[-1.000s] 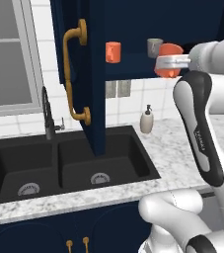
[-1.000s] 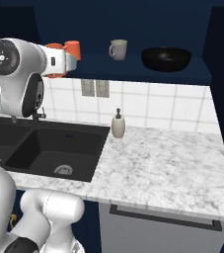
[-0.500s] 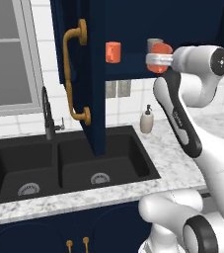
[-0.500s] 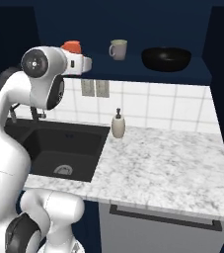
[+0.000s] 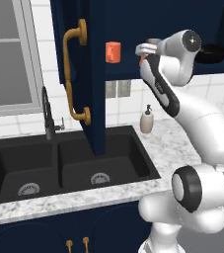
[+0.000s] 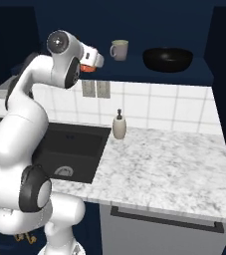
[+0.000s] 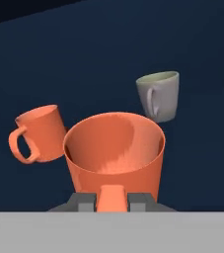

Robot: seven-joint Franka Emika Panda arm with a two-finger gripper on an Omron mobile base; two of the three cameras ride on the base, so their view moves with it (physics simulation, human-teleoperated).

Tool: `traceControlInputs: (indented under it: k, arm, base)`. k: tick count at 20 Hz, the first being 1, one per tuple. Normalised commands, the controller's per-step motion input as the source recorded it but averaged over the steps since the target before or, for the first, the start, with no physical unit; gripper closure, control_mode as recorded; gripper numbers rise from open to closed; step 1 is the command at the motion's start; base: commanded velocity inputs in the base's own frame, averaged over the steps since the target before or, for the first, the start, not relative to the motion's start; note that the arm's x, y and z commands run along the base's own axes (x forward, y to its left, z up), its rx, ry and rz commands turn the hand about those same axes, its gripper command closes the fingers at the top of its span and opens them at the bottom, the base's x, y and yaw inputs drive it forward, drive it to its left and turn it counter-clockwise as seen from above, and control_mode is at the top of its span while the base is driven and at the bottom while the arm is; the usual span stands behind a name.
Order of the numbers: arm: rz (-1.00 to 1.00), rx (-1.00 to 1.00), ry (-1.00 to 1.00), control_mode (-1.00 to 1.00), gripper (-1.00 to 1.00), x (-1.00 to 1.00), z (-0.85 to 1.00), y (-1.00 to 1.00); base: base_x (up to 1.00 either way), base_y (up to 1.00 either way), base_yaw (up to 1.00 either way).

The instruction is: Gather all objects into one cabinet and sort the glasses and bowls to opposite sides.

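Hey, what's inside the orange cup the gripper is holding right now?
The held orange cup looks empty: only its bare inner wall shows in the hand view. Its near rim hides the very bottom.

I can read no text, label, brand, number or sign anywhere from my station. The orange-red cup (image 7: 114, 153) nearest the hand camera is plain on its wall and inside, and so is the second orange-red cup (image 7: 38, 132) to its left and the grey-beige cup (image 7: 160, 95) above and to its right. The cream soap dispenser (image 6: 119, 125) on the surface (image 6: 164, 164) below the cups carries no lettering that I can make out, and the navy cabinet door (image 5: 79, 74) beside them bears only its brass handle (image 5: 73, 74).
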Motion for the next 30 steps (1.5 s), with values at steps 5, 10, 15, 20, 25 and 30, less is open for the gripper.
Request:
traceControlInputs:
  k: [5, 10, 15, 20, 25, 30]
  arm:
    - [-0.02, 0.02, 0.14, -1.0, 1.0, 1.0, -0.07, 0.0]
    - [0.0, 0.0, 0.03, -1.0, 1.0, 1.0, -0.35, 0.0]
    - [0.0, 0.0, 0.0, -1.0, 1.0, 0.72, -0.25, 0.0]
    - [0.0, 0.07, 0.0, -1.0, 1.0, 0.04, -0.23, 0.09]
    - [0.02, 0.05, 0.0, -1.0, -1.0, 0.02, -0.48, 0.66]
    - [0.0, 0.02, 0.0, -1.0, -1.0, 0.0, -0.06, 0.01]
  base:
    - [0.0, 0.0, 0.0]
    - [0.0, 0.0, 0.0]
    - [0.0, 0.0, 0.0]
    - [0.0, 0.0, 0.0]
    - [0.0, 0.0, 0.0]
    - [0.0, 0.0, 0.0]
